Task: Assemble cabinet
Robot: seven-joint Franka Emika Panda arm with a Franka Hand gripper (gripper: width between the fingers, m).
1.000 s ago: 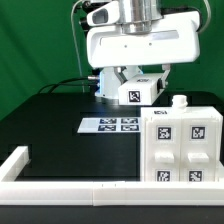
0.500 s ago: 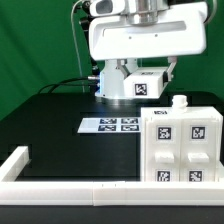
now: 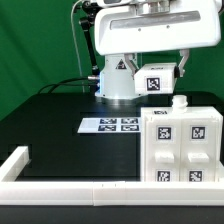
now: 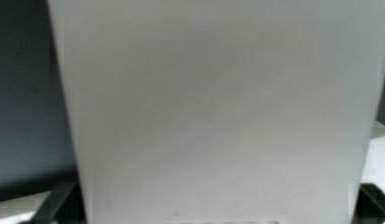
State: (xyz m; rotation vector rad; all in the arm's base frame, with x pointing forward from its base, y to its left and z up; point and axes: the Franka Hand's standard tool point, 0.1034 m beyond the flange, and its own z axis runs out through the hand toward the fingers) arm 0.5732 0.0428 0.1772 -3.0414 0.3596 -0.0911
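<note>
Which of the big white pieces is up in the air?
The wide white piece at the top of the exterior view hangs above the table. The other, the cabinet body, stands on it.

The cabinet (image 3: 182, 143) is white, its faces patterned with square black-and-white tags, and the smaller block (image 3: 158, 81) is white with two such tags. The marker board (image 3: 110, 125) is white with black-patterned tags, the table (image 3: 50, 120) black, the backdrop (image 3: 30, 40) green

A robotics lab is indicated. A flat white marker board (image 3: 110, 125) is seen on a black table (image 3: 45, 118), backed by a green curtain (image 3: 35, 40).
</note>
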